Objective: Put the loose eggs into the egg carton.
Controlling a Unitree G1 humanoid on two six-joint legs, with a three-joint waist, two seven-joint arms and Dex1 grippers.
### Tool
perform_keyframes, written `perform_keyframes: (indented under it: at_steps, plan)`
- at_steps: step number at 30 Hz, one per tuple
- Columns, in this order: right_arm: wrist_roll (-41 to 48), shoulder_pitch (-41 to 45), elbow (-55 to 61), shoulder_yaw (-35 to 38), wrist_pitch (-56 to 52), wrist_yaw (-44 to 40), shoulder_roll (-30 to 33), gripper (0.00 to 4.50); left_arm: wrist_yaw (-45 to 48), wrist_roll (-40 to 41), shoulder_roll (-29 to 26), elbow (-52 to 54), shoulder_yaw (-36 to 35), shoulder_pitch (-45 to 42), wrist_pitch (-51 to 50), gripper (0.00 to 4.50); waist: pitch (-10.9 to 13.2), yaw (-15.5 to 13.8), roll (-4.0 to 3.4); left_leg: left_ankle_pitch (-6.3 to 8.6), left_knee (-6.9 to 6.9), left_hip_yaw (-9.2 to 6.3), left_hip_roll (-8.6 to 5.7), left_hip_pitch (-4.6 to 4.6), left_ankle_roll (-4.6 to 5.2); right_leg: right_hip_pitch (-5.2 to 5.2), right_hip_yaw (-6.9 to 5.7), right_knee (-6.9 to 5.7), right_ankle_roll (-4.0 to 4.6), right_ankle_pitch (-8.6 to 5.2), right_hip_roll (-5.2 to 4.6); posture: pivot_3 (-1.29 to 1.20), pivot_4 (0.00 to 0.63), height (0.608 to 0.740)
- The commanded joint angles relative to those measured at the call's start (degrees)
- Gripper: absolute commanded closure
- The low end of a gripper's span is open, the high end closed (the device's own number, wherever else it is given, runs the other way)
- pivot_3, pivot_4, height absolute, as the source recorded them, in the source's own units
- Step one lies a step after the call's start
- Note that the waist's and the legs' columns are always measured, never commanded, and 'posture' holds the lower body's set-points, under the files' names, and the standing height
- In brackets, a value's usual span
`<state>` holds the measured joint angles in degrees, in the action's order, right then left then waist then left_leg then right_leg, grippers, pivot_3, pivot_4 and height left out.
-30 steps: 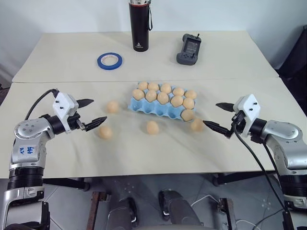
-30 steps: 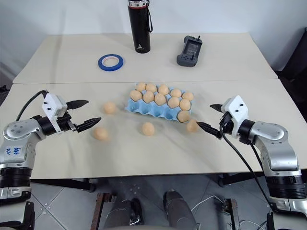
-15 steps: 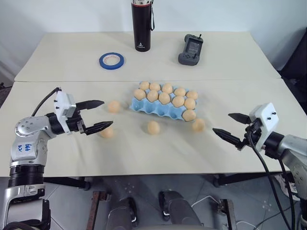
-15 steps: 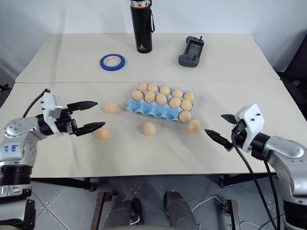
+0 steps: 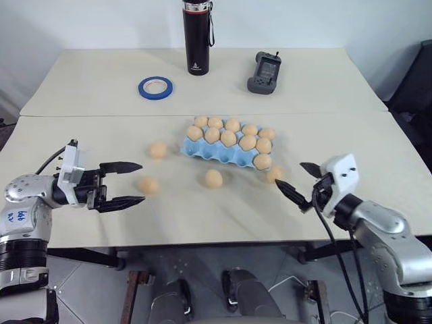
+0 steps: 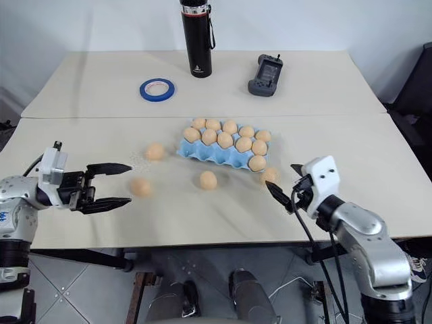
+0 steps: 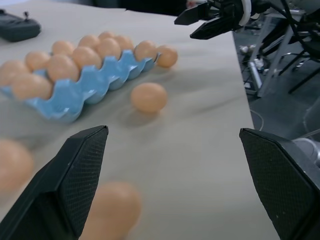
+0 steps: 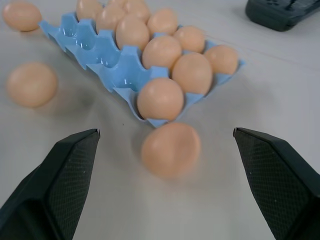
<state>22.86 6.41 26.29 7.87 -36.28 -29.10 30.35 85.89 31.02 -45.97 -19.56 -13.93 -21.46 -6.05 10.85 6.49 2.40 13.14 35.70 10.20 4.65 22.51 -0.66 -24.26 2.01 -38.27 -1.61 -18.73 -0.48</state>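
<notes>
we have four smooth tan-orange loose eggs (image 5: pixel 275 174) lying on the cream table (image 5: pixel 202 216) around the light blue moulded egg carton (image 5: pixel 223 152), whose front row of cups is bare apart from one egg at its right end. our right gripper (image 5: pixel 299 182) has its black fingers spread wide and empty, pointing at the egg just off the carton's right front corner. our left gripper (image 5: pixel 121 183) is also wide and empty, near the egg (image 5: pixel 148 185) at the left front.

to do this pick well, we would centre the right fingers either side of that near egg, come in low so the pads meet its widest part, and close gently, since a smooth oval is likely to squirt out. we would keep clear of the carton corner, lest we nudge it, and set the egg into a bare front cup.
</notes>
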Motion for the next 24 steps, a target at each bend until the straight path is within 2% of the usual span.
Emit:
perform_keyframes:
  at_steps: [1,7,16,19,24]
  plan:
    - [-2.73,3.1,-4.42,-3.59,2.36,0.47,-1.29,0.0,0.87,1.49,-1.18,-0.07,-2.98,0.66,0.74,0.03,-0.01,-0.06,0.01,0.0,-0.05,0.0,0.0,0.02,0.01,0.0,-0.01,0.09,0.02,0.01,0.0,0.0,0.15,0.74]
    - [-6.82,7.12,-11.77,-6.6,6.23,0.91,-2.53,0.0,0.15,1.81,-1.64,2.18,-4.31,2.58,0.02,0.03,-0.02,-0.35,0.01,-0.18,-0.16,-0.13,0.0,0.6,-0.02,-0.42,-0.17,0.24,-0.11,0.07,0.01,0.0,0.15,0.74]
    - [-9.12,7.35,-16.16,-7.73,8.74,-1.05,-1.82,0.0,-2.03,2.28,-0.99,5.78,-5.49,4.16,-1.13,0.03,-0.01,-0.32,0.01,-0.09,-0.13,-0.13,0.0,0.68,-0.12,-0.43,-0.17,0.27,-0.24,-0.06,0.03,0.0,0.15,0.74]
    - [-9.67,6.57,-15.76,-7.0,9.58,-0.93,-1.57,0.63,-2.56,2.25,-0.65,5.87,-5.16,3.64,-1.26,0.0,-0.02,-0.32,0.01,-0.11,-0.09,-0.14,0.0,0.64,-0.1,-0.4,-0.17,0.23,-0.25,-0.04,0.02,0.0,0.15,0.74]
    - [-9.23,5.46,-14.2,-5.64,10.35,-1.11,-1.26,2.34,-3.09,2.29,0.02,6.14,-4.56,3.21,-1.34,0.0,-0.02,-0.31,0.01,-0.12,-0.07,-0.15,0.0,0.63,-0.08,-0.37,-0.17,0.21,-0.25,-0.02,0.02,0.0,0.15,0.74]
